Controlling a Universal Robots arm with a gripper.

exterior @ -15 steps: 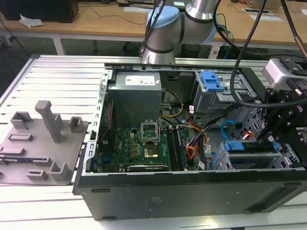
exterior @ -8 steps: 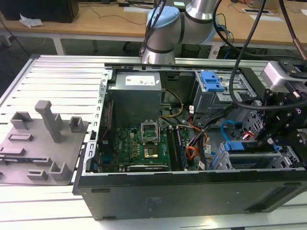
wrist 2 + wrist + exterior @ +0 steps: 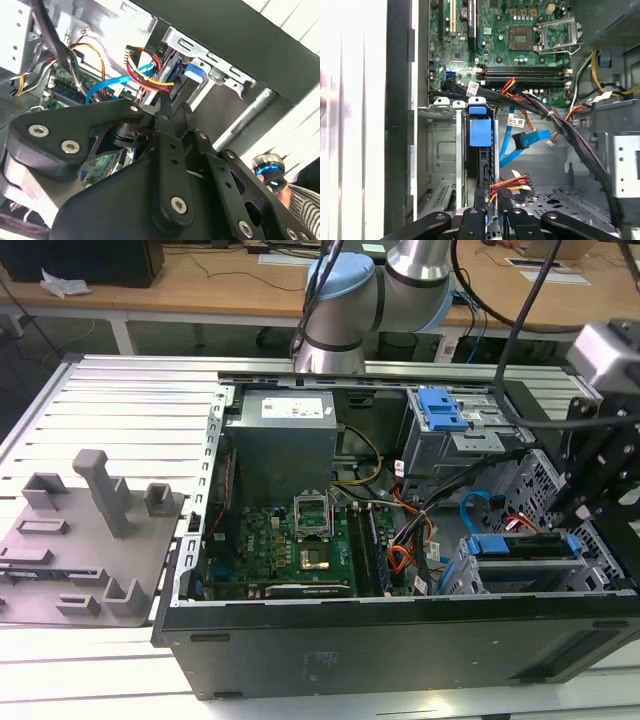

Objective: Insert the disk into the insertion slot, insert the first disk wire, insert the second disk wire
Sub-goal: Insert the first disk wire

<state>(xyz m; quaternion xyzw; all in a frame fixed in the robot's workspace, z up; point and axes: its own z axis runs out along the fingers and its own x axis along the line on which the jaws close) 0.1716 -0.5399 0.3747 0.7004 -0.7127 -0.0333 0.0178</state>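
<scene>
Wooden desk point(image 3: 200, 285) behind slatted metal table point(image 3: 110, 400)

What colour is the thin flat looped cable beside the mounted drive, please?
Light blue; the thin flat cable shows best in the first wrist view.

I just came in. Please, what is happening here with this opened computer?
A robot arm is working inside an open computer case. The disk in its blue carrier already sits in the insertion slot. The gripper is right at the bundle of orange, red and black wires beside the disk. The second disk wire, light blue, appears to hang loose nearby, its plug seemingly not connected.
</scene>
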